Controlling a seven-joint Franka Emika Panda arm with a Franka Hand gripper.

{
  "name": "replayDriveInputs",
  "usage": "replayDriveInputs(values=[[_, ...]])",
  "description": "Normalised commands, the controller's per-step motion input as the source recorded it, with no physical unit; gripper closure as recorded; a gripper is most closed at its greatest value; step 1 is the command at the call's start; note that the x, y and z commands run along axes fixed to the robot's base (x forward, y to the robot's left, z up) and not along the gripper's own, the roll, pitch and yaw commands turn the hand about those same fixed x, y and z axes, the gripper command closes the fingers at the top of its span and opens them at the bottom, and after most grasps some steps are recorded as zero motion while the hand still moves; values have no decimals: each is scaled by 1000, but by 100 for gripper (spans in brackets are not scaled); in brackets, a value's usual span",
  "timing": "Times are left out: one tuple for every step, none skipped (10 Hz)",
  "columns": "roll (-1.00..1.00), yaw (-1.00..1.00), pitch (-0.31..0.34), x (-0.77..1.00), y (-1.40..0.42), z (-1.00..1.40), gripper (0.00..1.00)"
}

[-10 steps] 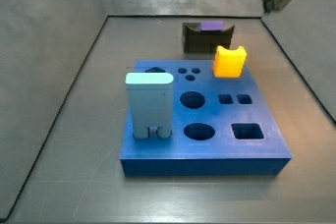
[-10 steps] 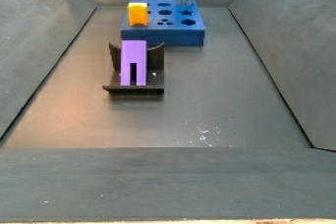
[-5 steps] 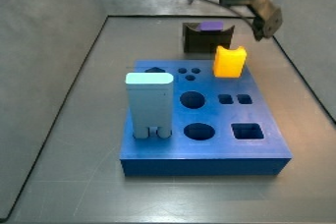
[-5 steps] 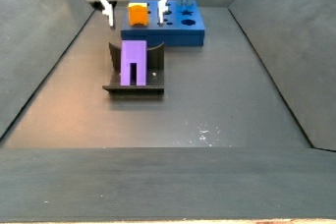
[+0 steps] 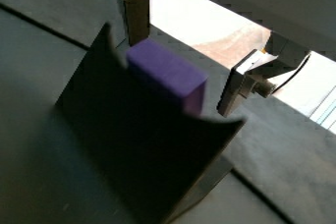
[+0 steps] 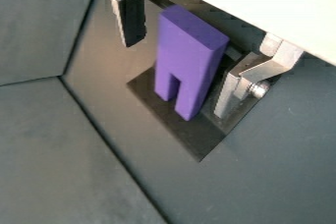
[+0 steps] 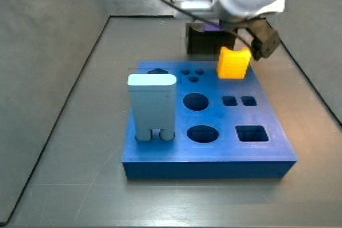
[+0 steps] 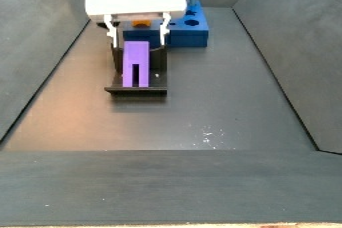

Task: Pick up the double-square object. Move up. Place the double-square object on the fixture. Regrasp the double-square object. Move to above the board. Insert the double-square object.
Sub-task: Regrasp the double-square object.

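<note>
The lavender-purple double-square object (image 8: pixel 136 64) stands upright in the dark fixture (image 8: pixel 136 91), clear in both wrist views (image 5: pixel 171 71) (image 6: pixel 187 59). My gripper (image 8: pixel 136 40) is low over the object's far end, jaws open. One finger (image 6: pixel 132 17) stands on each side of the object with a gap, and the opposite finger (image 6: pixel 234 95) is also apart from it. In a side view the gripper (image 7: pixel 238 34) and arm hide part of the fixture (image 7: pixel 201 40) behind the royal-blue board (image 7: pixel 254 157).
A light-blue upright block (image 7: pixel 151 107) stands at the board's left. A yellow block (image 7: pixel 234 63) stands at the board's back edge, close to the gripper. Grey sloped walls (image 8: pixel 40 82) enclose the floor.
The gripper has come down from above to the fixture, its open fingers now on either side of the purple object. The object has not moved.
</note>
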Motion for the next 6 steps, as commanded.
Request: replayDriveInputs(values=[[71,20,6,80,-3,-414,0],[68,31,7,79,-4,-336,0],[58,43,16,49,-13,-207,0],[61,35,8,22,-26,-183,0],[61,35,8,23,-25,-183,0],[61,35,8,23,-25,-183,0]])
